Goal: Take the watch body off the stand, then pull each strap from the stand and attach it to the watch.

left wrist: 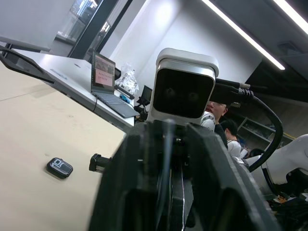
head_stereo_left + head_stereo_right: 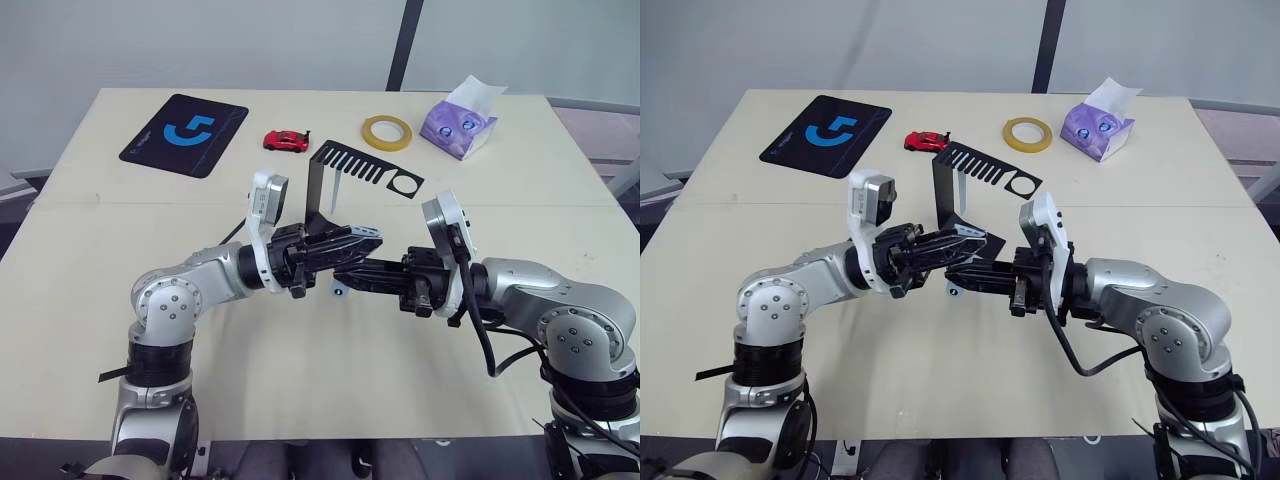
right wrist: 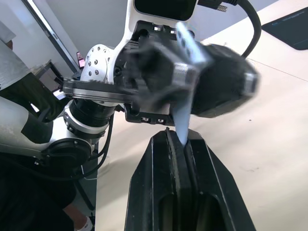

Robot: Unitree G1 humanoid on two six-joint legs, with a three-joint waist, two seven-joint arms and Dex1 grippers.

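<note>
The black stand (image 2: pixel 365 166) is upright at mid-table, and a thin pale strap (image 2: pixel 343 190) hangs under its comb top. Just in front of it my two grippers meet tip to tip. The left gripper (image 2: pixel 365 240) is slightly open around a light blue-grey strap (image 3: pixel 185 103). The right gripper (image 3: pixel 177 137) pinches the same strap from the other side. One end of the strap (image 2: pixel 338 290) pokes out below the fingers. In the left wrist view a small dark rounded-square piece with pale marks (image 1: pixel 59 167), apparently the watch body, lies on the table beyond the grippers.
Along the far edge of the table are a black mouse pad with a blue logo (image 2: pixel 185 132), a red toy car (image 2: pixel 286 140), a yellow tape roll (image 2: pixel 387 132) and a purple tissue pack (image 2: pixel 460 122). People and a laptop (image 1: pixel 108 82) are beyond the table.
</note>
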